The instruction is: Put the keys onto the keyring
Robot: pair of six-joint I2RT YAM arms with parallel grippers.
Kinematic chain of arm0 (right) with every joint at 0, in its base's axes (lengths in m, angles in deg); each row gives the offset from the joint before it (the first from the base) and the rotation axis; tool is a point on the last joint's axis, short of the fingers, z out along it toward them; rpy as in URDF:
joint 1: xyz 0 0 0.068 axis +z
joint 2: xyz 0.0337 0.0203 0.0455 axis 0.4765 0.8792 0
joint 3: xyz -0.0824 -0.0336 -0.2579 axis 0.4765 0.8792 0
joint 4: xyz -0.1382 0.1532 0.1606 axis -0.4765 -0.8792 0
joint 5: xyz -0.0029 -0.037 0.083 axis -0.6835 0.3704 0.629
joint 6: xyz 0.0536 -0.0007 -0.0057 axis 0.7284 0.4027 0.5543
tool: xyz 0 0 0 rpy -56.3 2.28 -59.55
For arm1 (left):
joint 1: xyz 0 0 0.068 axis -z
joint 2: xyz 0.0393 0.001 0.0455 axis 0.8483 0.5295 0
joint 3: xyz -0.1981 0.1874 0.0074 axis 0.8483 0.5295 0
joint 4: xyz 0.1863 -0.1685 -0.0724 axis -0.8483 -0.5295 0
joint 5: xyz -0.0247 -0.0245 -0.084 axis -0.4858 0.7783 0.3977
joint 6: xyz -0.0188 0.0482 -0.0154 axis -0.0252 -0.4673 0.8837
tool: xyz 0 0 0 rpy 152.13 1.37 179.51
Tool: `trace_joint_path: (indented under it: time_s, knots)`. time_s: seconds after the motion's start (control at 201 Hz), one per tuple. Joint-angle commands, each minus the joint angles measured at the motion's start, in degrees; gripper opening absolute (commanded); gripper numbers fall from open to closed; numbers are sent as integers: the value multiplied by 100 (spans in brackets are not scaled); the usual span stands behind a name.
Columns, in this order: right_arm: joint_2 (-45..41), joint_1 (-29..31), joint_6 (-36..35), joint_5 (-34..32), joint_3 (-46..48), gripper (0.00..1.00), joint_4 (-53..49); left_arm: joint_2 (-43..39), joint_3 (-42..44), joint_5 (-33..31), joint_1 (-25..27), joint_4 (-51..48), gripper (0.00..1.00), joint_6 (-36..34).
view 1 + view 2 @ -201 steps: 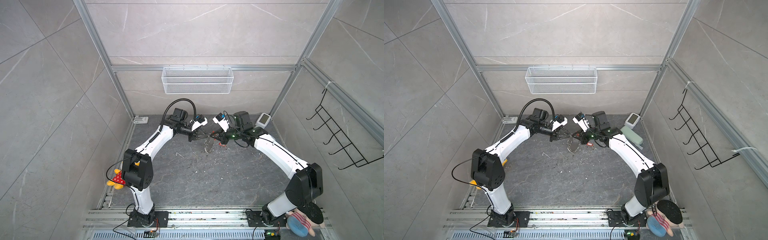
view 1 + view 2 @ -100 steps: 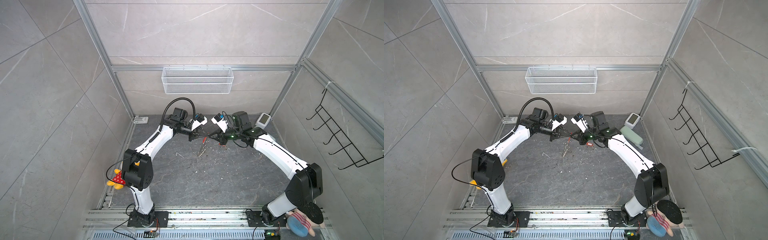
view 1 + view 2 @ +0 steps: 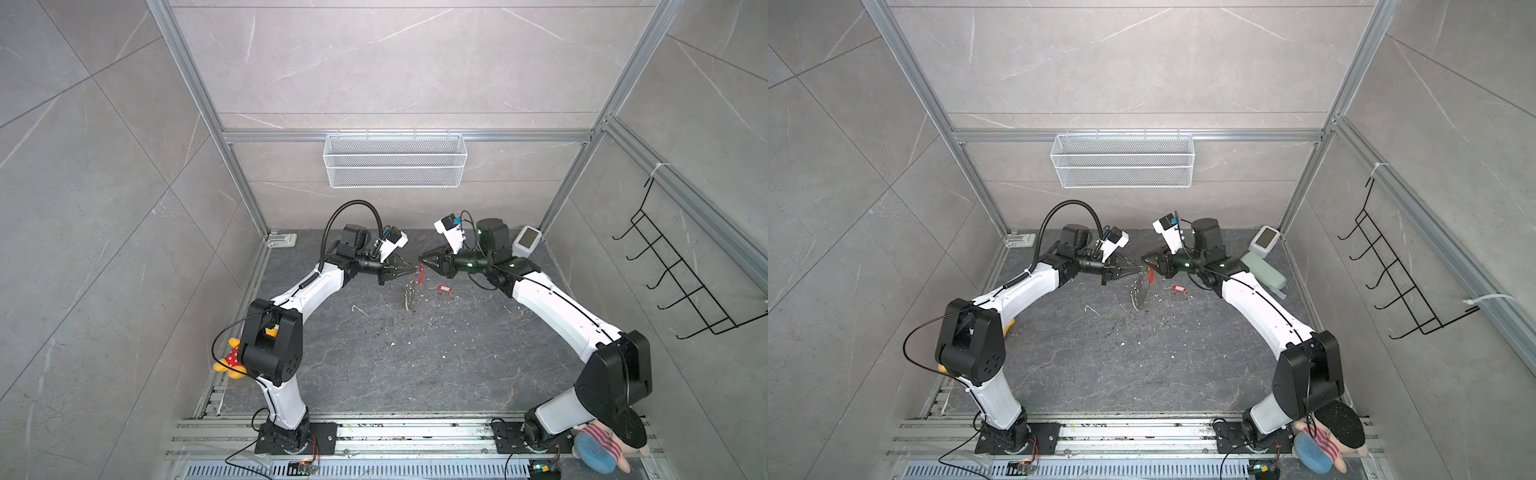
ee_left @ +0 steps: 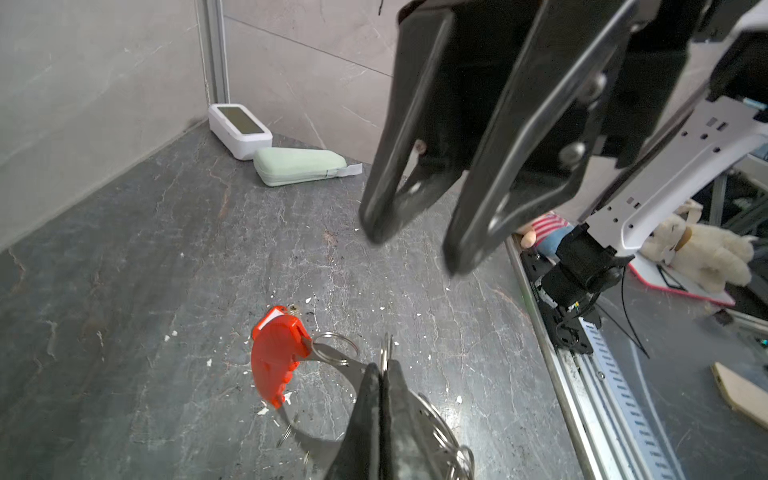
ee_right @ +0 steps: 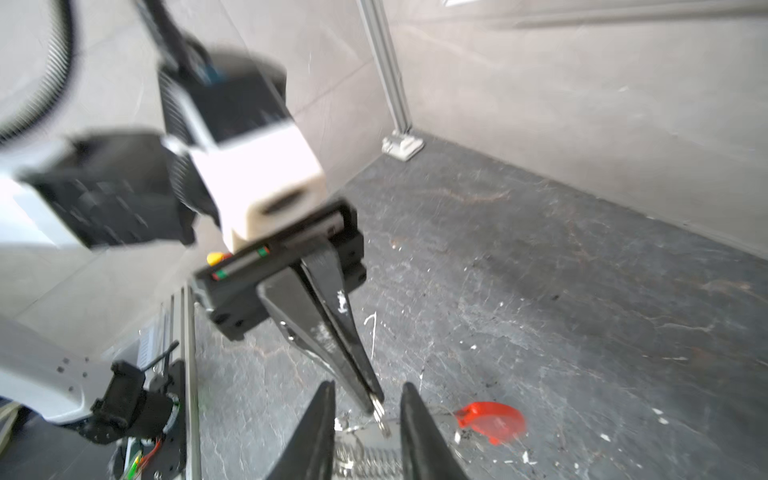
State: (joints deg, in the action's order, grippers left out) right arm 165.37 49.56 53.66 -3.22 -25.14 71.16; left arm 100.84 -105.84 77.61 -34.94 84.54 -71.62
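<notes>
The keyring (image 3: 409, 297), a grey band fringed with silver loops and carrying a curved red strip (image 4: 274, 357), hangs in mid-air at the back centre in both top views (image 3: 1136, 297). My left gripper (image 4: 384, 370) is shut on one of its silver loops. My right gripper (image 5: 368, 388) faces it, open, with its jaws above and clear of the left fingertips (image 5: 376, 401) and touching nothing. In both top views the keys (image 3: 444, 288), a small red tag, lie on the floor just right of the hanging keyring (image 3: 1178, 288), free of both grippers.
A white device (image 3: 528, 241) and a pale green case (image 3: 1264, 270) sit in the back right corner. A wire basket (image 3: 395, 160) hangs on the back wall and a black hook rack (image 3: 681, 282) on the right wall. White crumbs litter the dark floor.
The left gripper closed on a loop of the keyring. The right gripper then opened and let go. The keyring now hangs from the left gripper alone.
</notes>
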Motion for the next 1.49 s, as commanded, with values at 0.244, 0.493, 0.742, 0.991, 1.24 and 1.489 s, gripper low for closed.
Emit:
trace_joint_path:
  time_s: [0.244,0.493,0.742,0.991,1.24,1.489]
  knots:
    - [27,-301,2168,648,788,0,2955,-21,808,-871,-50,7146,0,5147]
    - [485,-141,2809,693,523,0,3783,-47,802,-1201,37,7787,0,5657]
    - [911,297,2848,678,-25,0,3774,-24,819,-1310,88,7941,0,5953]
    - [551,237,2252,440,69,0,2860,-94,924,-1499,99,7941,0,6031]
    - [-43,-281,2046,400,526,0,2514,-143,1013,-1515,99,7941,0,6005]
    - [213,-251,2452,889,87,9,3020,-42,877,-1347,108,7941,0,6206]
